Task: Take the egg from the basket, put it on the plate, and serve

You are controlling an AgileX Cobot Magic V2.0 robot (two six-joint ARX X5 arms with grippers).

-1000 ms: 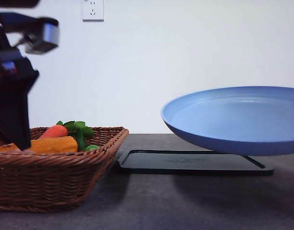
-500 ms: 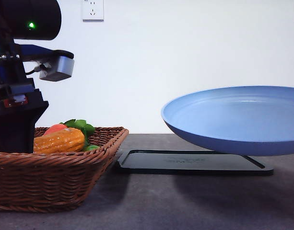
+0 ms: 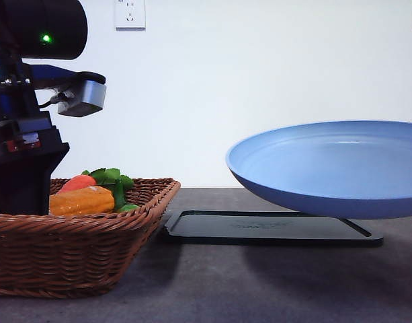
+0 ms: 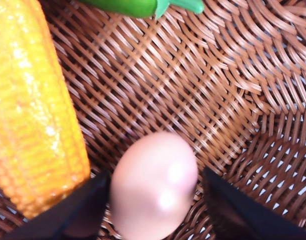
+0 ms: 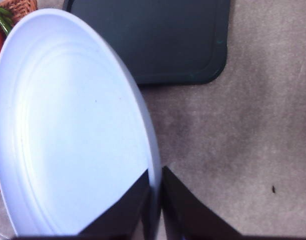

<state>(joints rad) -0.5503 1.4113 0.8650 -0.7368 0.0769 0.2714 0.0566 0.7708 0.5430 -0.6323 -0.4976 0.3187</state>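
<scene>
Grey tabletop [image 3: 259,282], white wall | egg [image 4: 153,184] in wicker basket [image 3: 71,249] beside corn cob [image 4: 33,115], between spread left gripper [image 4: 155,210] jaws | right gripper [image 5: 155,200] pinches blue plate [image 3: 326,168] rim above black tray [image 3: 273,227] | risk: smooth egg may squirt out, or finger may catch the cob.

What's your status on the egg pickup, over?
Left end effector open, straddling the small pinkish-beige oval egg in the brown wicker basket. Right end effector shut on the round blue plate. Yellow corn cob crowds one finger.
</scene>
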